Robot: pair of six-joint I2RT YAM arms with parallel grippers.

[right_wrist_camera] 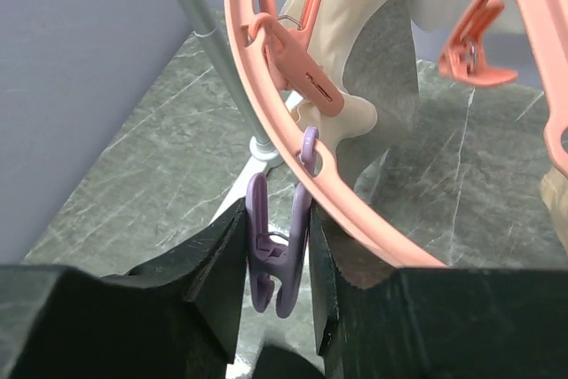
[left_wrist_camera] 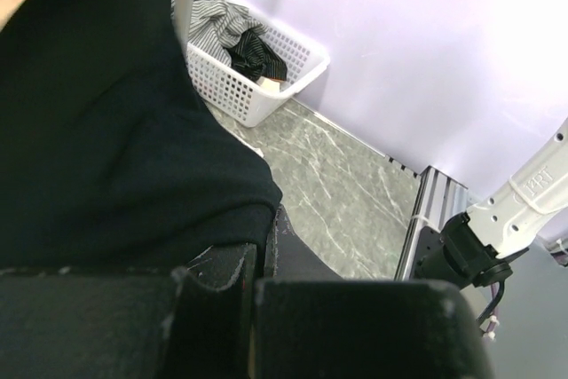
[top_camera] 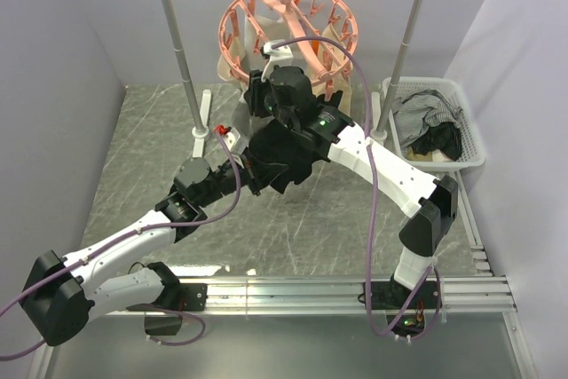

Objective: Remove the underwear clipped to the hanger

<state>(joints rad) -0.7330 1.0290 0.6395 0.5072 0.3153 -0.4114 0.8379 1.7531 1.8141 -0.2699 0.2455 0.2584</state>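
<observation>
The left gripper (left_wrist_camera: 257, 272) is closed on the black underwear (left_wrist_camera: 106, 130), which is held below the hanger (right_wrist_camera: 241, 6), above the tabletop (left_wrist_camera: 355, 193). The right gripper (right_wrist_camera: 277, 255) is pressed around a purple clip (right_wrist_camera: 273, 268) on the hanger's ring. Cream underwear (right_wrist_camera: 346, 33) is clipped just behind.
</observation>
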